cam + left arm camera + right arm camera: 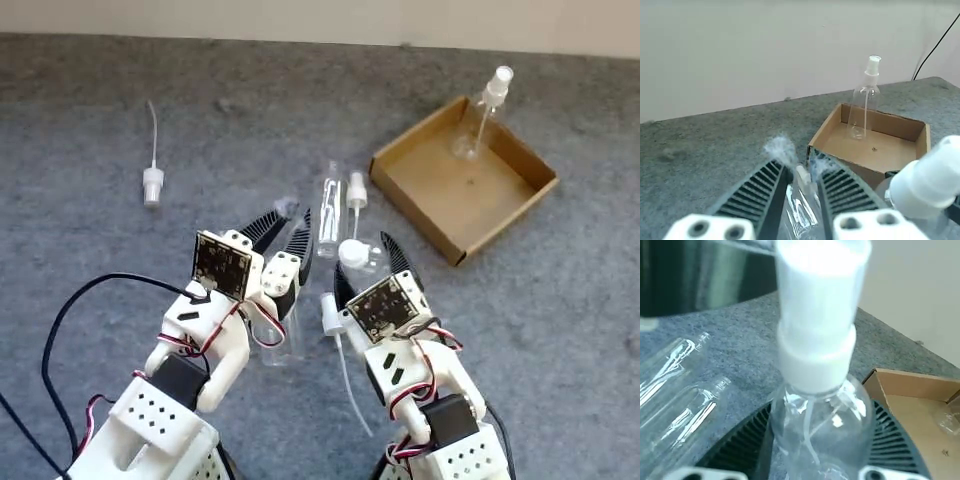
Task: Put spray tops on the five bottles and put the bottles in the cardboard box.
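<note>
The right gripper (362, 258) is closed around a capped bottle (820, 415), whose long axis runs away from the claw with its white spray top (817, 315) pointing up and far. The left gripper (800, 172) is shut and empty above an uncapped bottle (800, 210), laid flat on the table with its open neck pointing far. To the far right on the grey table (550, 330), the cardboard box (415, 212) is seen with one finished bottle (480, 115) standing upright inside. Between the grippers and the box, a bare bottle (328, 200) is laid flat, its long axis near to far, with a loose spray top (356, 190) just beside it
</note>
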You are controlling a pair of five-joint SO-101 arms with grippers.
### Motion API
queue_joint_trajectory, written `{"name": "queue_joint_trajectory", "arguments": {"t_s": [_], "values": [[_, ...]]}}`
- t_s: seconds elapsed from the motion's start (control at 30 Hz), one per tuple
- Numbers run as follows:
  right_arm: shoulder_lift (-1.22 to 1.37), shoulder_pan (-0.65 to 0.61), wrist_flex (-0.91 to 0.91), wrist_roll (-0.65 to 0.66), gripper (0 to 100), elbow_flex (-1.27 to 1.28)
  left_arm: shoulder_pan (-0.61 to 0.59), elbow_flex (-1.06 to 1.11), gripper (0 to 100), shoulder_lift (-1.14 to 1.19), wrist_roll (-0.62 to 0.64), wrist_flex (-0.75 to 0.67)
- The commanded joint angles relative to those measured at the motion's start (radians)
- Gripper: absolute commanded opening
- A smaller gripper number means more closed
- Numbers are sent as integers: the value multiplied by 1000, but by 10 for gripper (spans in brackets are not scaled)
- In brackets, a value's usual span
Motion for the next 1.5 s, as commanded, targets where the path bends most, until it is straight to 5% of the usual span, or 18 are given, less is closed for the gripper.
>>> {"name": "queue_joint_trajectory", "arguments": {"t_s": [0.0, 0.3, 0.6, 1.47], "values": [[-10, -1, -16, 12, 199, 110, -10, -4, 7, -19, -3, -23], [-13, -2, -22, -9, 199, 110, -10, -2, 7, -19, -3, -23], [-13, -2, -25, -462, 199, 110, -10, 1, 7, -19, -3, -23], [-2, 36, -79, -423, 201, 110, -10, 2, 7, -19, -2, -18]]}}
